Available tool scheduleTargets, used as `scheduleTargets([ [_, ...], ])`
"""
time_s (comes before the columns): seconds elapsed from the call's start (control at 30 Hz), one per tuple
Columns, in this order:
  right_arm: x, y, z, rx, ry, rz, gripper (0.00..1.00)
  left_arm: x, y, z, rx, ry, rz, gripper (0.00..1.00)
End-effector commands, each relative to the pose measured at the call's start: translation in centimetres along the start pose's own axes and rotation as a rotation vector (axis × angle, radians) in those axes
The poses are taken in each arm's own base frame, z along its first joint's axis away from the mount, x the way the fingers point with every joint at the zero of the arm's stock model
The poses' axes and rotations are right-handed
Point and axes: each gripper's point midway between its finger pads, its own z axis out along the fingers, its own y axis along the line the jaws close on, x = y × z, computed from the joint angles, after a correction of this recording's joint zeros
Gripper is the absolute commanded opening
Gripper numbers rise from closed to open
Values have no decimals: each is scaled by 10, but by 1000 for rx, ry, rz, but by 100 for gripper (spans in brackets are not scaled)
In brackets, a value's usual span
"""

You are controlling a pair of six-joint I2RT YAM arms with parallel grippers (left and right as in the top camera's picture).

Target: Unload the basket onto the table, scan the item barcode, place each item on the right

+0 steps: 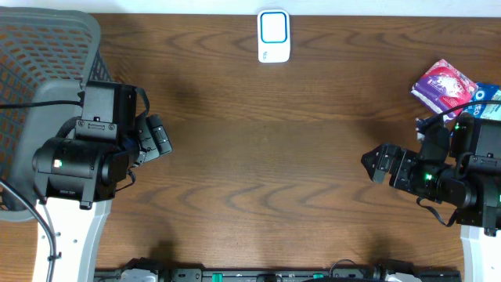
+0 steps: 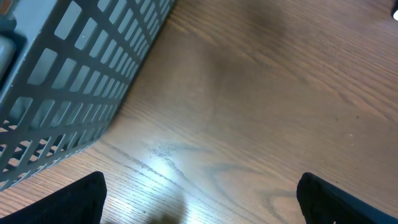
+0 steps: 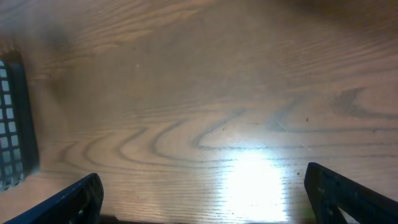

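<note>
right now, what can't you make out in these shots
- Overhead: any barcode on the purple packet; too small, lower edge behind the right arm.
- Overhead: blue-and-white packet; cut off by the frame edge and that arm.
- Overhead: grey basket contents; left arm covers part.
- Wrist views: no packets in frame.

The left arm (image 1: 74,160) is seen at the left side, rising from a white link at the near edge, with its dark wrist folded above it. The left gripper (image 1: 156,137) is pointed rightward, toward the middle, and its jaws are spread wide and empty. In the left wrist view its two dark fingers (image 2: 81,199) are shown at opposite lower corners. The right arm (image 1: 462,184) is set at the right side, and the right gripper (image 1: 378,166) is pointed leftward, jaws likewise parted wide and empty. Its fingers (image 3: 74,202) are seen far apart. The two grippers are found well apart.
</note>
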Motion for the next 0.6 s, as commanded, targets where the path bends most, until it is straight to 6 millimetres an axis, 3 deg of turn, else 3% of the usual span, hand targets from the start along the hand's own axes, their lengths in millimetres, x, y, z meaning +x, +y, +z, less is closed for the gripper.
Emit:
scheduleTargets([
  [0.0, 3, 0, 3, 0, 12, -20, 99, -3, 3, -2, -10, -9, 0, 98],
  [0.13, 3, 1, 10, -7, 14, -82, 99, -3, 3, -2, -10, -9, 0, 98],
  [0.27, 8, 12, 30, -86, -3, -247, 99, -3, 3, -2, -10, -9, 0, 98],
  [0.43, 23, 42, 48, -295, -142, -540, 99, -3, 3, -2, -10, -9, 1, 98],
  [0.57, 37, 47, 54, -360, -278, -641, 99, -3, 3, -2, -10, -9, 0, 98],
])
